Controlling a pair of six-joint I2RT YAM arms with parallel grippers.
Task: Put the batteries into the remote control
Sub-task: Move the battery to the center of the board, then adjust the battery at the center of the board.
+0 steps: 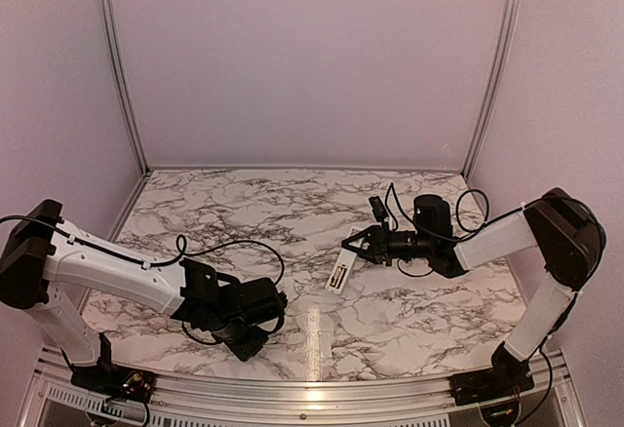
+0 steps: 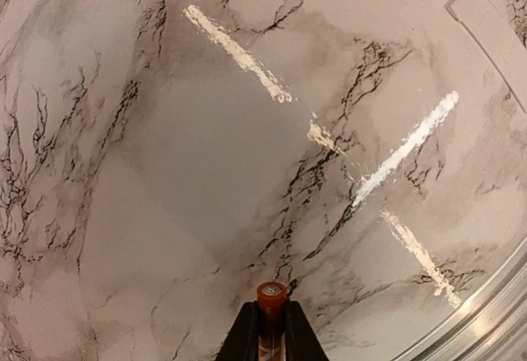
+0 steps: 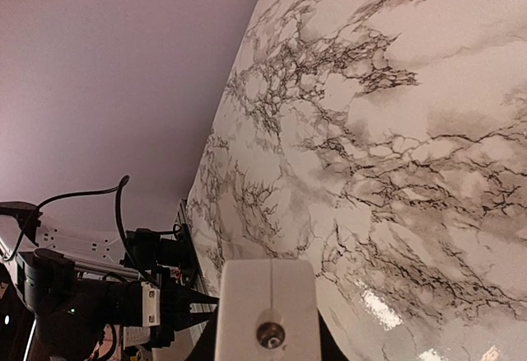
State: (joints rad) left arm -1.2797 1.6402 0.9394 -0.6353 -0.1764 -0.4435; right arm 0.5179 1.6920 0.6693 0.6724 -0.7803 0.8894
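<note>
Only the left wrist view shows the orange cylindrical battery, clenched in my left gripper at 6 o'clock. My right gripper grasps the flat white remote control near the centre of the glossy marbled surface.

**Black and white on both sides**

On my screen I see two matching arms. The left arm has a long white shell with a few small dark dots along it; I can't tell whether they are screws. Its shoulder joint and wrist block are chunky and black. The right arm has two white sections joined by a rounded black elbow housing, and a black drum-shaped motor sits near its wrist. Thin black cables loop loosely off each arm. Both bases are black. The left fingers are black wedges that taper toward the tip. The right gripper is black as well.
</note>
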